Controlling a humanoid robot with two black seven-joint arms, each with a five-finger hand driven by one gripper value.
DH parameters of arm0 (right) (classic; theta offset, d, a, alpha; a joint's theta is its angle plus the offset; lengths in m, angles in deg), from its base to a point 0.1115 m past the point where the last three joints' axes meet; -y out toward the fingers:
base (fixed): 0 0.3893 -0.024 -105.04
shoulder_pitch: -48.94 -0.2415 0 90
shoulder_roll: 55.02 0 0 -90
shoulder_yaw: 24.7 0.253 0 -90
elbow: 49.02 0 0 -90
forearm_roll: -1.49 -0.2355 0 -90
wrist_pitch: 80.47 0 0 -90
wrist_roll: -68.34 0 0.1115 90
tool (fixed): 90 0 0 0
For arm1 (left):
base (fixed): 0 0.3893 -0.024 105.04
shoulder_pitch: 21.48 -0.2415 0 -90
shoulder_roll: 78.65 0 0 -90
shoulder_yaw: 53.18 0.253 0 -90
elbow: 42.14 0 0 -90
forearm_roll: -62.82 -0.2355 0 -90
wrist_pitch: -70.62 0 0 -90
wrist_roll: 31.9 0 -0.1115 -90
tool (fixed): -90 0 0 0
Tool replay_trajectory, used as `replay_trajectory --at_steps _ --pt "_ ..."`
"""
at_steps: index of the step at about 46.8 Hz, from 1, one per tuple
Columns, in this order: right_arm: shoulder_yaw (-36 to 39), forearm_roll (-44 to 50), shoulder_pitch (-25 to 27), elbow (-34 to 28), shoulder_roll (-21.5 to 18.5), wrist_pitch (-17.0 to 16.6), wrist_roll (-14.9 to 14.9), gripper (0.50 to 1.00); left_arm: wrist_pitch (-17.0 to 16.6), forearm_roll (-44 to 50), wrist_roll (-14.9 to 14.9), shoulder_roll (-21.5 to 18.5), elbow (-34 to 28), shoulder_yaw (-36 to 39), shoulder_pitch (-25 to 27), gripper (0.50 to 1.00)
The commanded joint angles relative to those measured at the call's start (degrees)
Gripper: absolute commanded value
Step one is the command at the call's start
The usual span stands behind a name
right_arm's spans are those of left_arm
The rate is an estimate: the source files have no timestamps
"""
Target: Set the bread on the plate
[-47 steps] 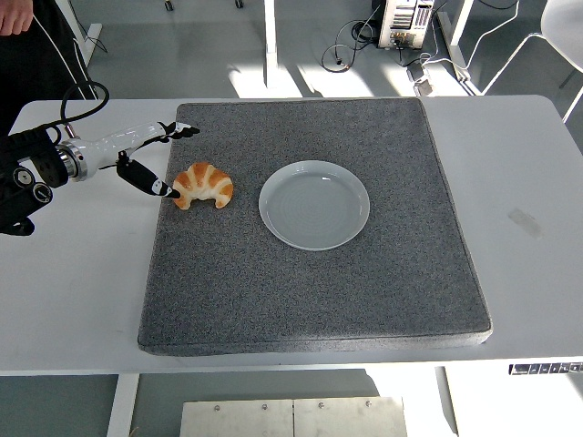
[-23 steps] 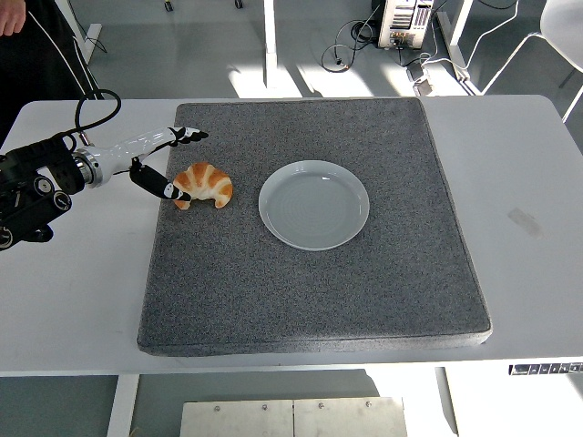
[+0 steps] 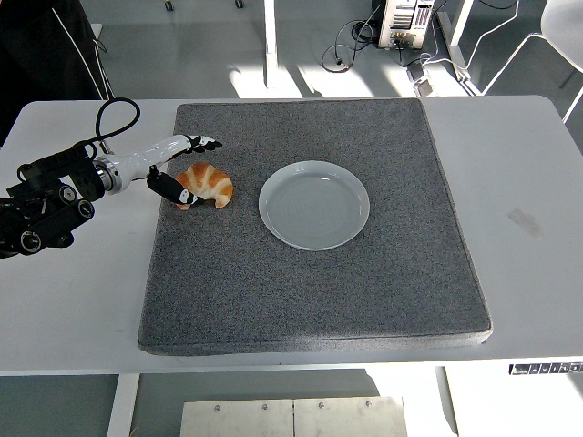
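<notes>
Left hand (image 3: 182,168) with fingers (image 3: 205,142) spread open around a croissant (image 3: 208,184), left of the white plate (image 3: 314,205).

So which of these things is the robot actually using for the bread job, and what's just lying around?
Part of the job:
- croissant
- white plate
- left hand, open beside the croissant
- grey mat under both

Just lying about:
- cables on the floor
- white box behind the table

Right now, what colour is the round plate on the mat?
Pale grey-blue, a plain round plate on the speckled dark grey mat; head view.
</notes>
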Motion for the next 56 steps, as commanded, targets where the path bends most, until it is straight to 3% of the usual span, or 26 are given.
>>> replay_trajectory --at_steps 1,3,7,11,15,25,48,56 --pt "0.0 0.1 0.0 0.0 0.0 0.0 0.0 1.000 0.0 -0.3 0.0 0.0 0.1 0.1 -0.1 0.774" --pt "0.0 0.0 0.0 0.0 0.0 0.0 0.1 1.000 0.0 -0.3 0.0 0.1 0.2 0.1 -0.2 0.716" --pt "0.0 0.0 0.1 0.0 0.0 0.0 0.1 1.000 -0.1 -0.2 0.0 0.2 1.0 1.1 -0.3 0.695" --pt "0.0 0.0 0.0 0.0 0.0 0.0 0.0 1.000 -1.1 0.0 -0.1 0.7 1.8 2.5 -0.1 0.619" --pt "0.0 0.0 0.1 0.0 0.0 0.0 0.1 1.000 -1.6 0.0 -0.6 0.7 1.8 2.6 0.3 0.500" --pt "0.0 0.0 0.0 0.0 0.0 0.0 0.0 1.000 -1.5 0.1 -1.4 0.8 1.7 2.5 2.5 0.500" --pt "0.0 0.0 0.0 0.0 0.0 0.0 0.0 1.000 2.4 1.7 -1.2 -2.2 1.8 2.6 16.4 0.500" --pt "0.0 0.0 0.1 0.0 0.0 0.0 0.0 1.000 2.8 1.8 -1.1 -1.4 1.8 2.6 17.8 0.500"
